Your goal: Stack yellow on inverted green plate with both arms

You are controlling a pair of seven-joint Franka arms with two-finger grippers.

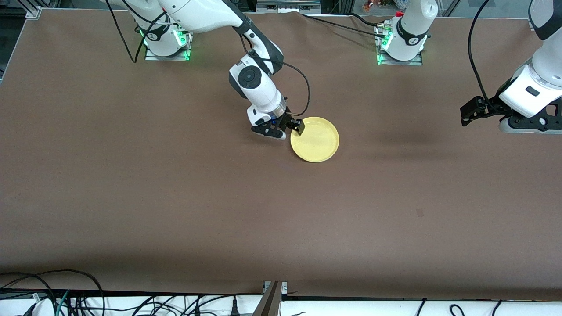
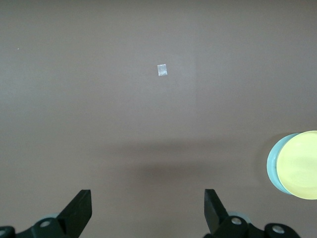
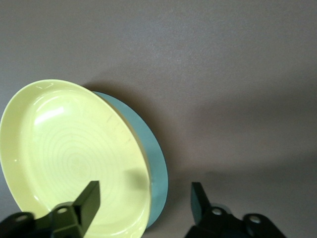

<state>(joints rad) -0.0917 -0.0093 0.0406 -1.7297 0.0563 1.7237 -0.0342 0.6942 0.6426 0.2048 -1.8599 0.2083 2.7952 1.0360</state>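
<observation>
The yellow plate (image 1: 314, 139) lies right way up on the pale green plate near the table's middle. In the front view the green plate is hidden under it. Its rim shows in the right wrist view (image 3: 156, 158) and the left wrist view (image 2: 271, 166). My right gripper (image 1: 290, 130) is open and low at the stack's edge toward the right arm's end. In its wrist view (image 3: 144, 203) one finger is over the yellow plate (image 3: 74, 153) and the other is outside the rims. My left gripper (image 1: 466, 116) is open and empty above the table at the left arm's end (image 2: 146, 210).
A small pale mark (image 1: 420, 213) is on the brown table nearer to the front camera than the plates, also in the left wrist view (image 2: 162, 70). Cables lie along the table's front edge (image 1: 66, 281). The arm bases (image 1: 167, 39) stand at the back.
</observation>
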